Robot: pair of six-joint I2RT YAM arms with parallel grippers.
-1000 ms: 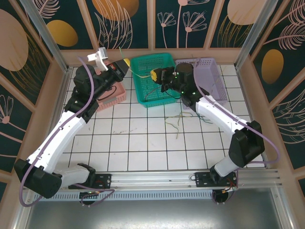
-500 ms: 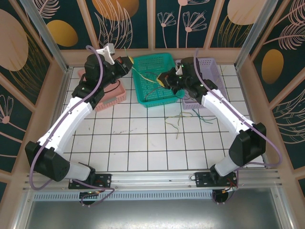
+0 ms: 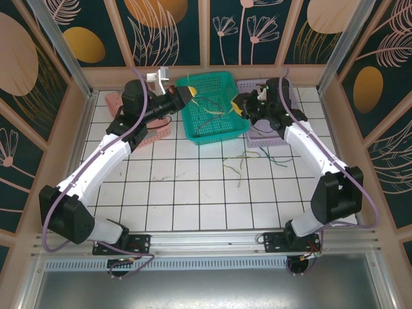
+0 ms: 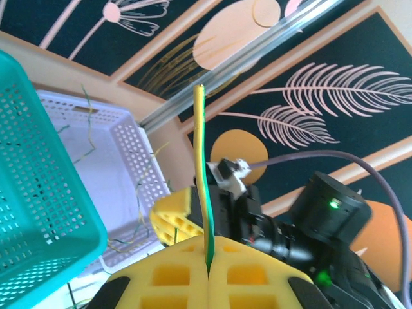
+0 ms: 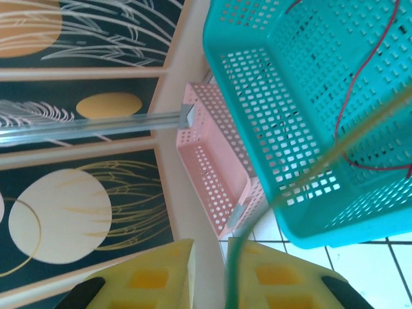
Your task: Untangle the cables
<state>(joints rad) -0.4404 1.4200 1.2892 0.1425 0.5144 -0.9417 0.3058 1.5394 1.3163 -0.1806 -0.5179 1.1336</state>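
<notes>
In the left wrist view my left gripper (image 4: 208, 265) is shut on a yellow-green cable (image 4: 201, 174) that stands straight up from the pads. From above, the left gripper (image 3: 187, 94) hangs over the left rim of the teal basket (image 3: 215, 132). The right gripper (image 3: 239, 107) is at the basket's right rim. Thin cables (image 3: 207, 112) sag between the two over the basket. In the right wrist view the right gripper (image 5: 210, 244) shows a gap between its pads, and a blurred green cable (image 5: 230, 277) runs loose along the right pad's inner edge. More cables (image 3: 237, 164) lie tangled on the tiles.
A lilac basket (image 3: 288, 96) stands right of the teal one, with cable ends (image 3: 277, 158) trailing in front of it. A pink basket (image 3: 154, 131) lies under the left arm. A red cable (image 5: 364, 77) sits inside the teal basket (image 5: 302, 116). Wooden walls close the back and sides.
My left gripper has swung right, from over the pink basket to the teal basket's left rim, still holding its cable. The right gripper has drawn back rightward and its jaws have parted.
</notes>
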